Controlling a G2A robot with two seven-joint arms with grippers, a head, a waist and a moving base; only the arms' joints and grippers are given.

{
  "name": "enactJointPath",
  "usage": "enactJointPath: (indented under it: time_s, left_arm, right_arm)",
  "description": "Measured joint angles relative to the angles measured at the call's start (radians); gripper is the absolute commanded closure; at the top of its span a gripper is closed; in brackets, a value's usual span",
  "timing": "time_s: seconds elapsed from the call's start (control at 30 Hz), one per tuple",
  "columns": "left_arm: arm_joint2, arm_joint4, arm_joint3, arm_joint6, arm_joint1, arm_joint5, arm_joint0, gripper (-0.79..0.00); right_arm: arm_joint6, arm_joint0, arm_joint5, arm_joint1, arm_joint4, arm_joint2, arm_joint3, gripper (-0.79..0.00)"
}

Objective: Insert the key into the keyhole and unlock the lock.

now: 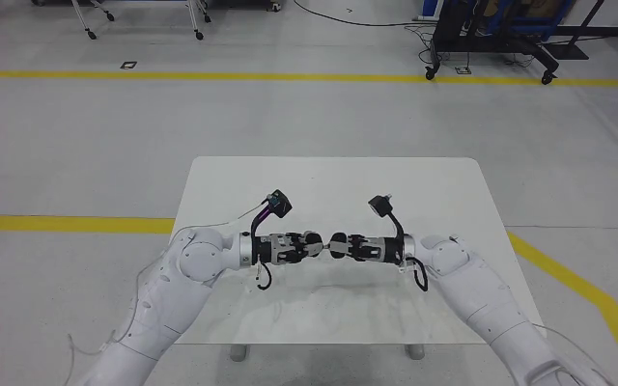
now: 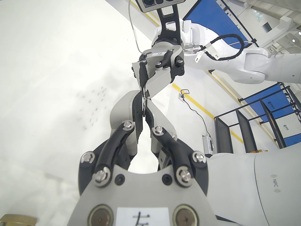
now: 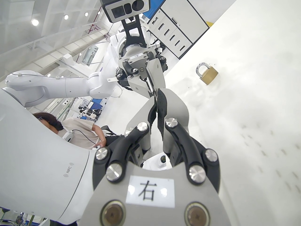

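Overhead; wrist views opposed, claws (image 1: 330, 244) shared

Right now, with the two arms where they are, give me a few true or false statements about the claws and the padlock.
1. The left claw and the right claw meet tip to tip above the table. True.
2. Both claws are wide open. False: both are shut on a small metal piece between their tips.
3. The padlock is brass-coloured with a silver shackle. True.
4. The right claw holds the padlock. False: it lies on the table, clear of both claws.
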Motion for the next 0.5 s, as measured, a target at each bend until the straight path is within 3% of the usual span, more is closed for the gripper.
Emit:
enactJointPath:
  time_s: [0.03, 0.07, 0.3, 0.5]
  left_arm:
    - [0.001, 0.003, 0.001, 0.003, 0.0, 0.006, -0.001, -0.634]
    - [0.001, 0.006, 0.001, 0.005, 0.001, 0.011, -0.002, -0.785]
    - [0.004, 0.024, -0.002, 0.041, 0.002, 0.047, -0.002, -0.785]
    - [-0.05, -0.01, -0.006, 0.113, 0.01, 0.096, 0.012, -0.785]
  right_arm:
    - [0.001, -0.001, 0.0, 0.0, 0.0, -0.001, -0.002, 0.0]
    - [0.001, -0.002, -0.001, 0.001, 0.0, -0.001, -0.004, 0.0]
    - [-0.009, -0.02, -0.031, 0.006, 0.025, 0.01, -0.007, 0.0]
    - [-0.059, -0.056, -0.084, 0.019, 0.031, 0.053, -0.005, 0.0]
